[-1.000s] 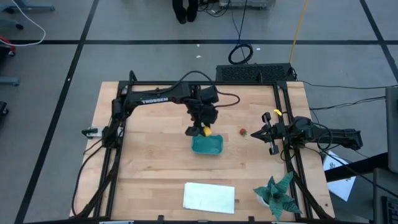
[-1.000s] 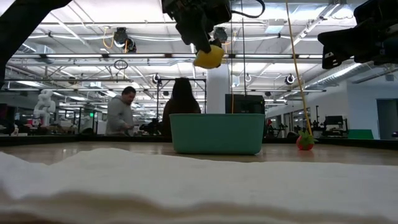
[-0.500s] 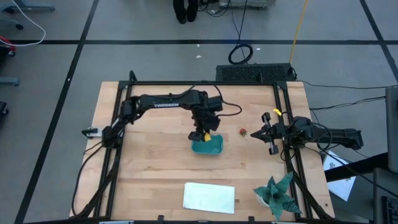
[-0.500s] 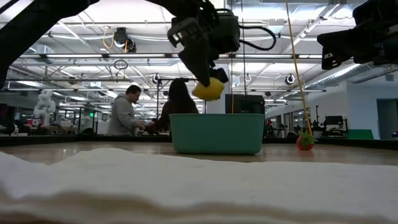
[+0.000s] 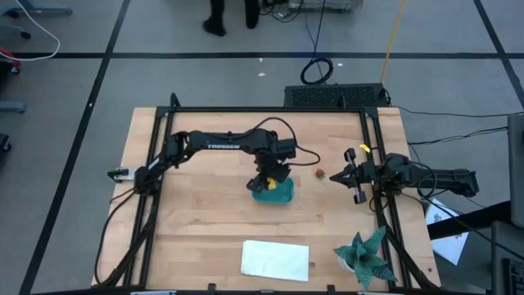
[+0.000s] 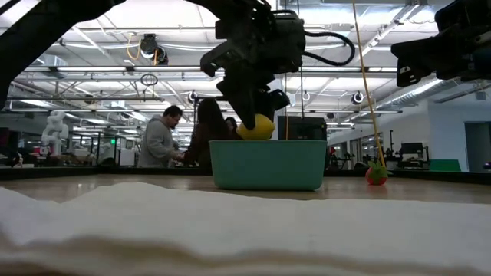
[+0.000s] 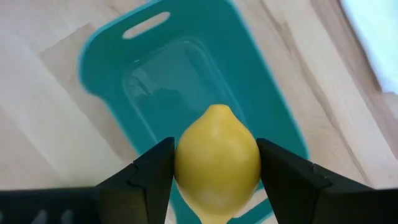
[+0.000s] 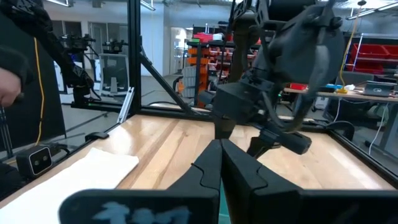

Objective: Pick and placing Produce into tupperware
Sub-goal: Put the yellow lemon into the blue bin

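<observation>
Left gripper [image 7: 214, 171] jaws pinch lemon [image 7: 216, 160] over tub [image 7: 186, 81]; green ball unseen.

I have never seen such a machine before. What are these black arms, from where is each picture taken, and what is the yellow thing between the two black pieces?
These are two robot arms at a wooden table. One picture looks straight down from above, one looks level across the table top, and two come from cameras on the arms' wrists.

The left end effector has its two fingers closed on a yellow lemon, just above a small teal tub. The wrist picture shows the tub's inside with nothing in it.

The right end effector waits near the table's right edge, its fingers shut and holding nothing.

Also on the table: a small red piece to the right of the tub, a flat white rectangle and a spiky teal plant near the front. People stand in the room behind.
</observation>
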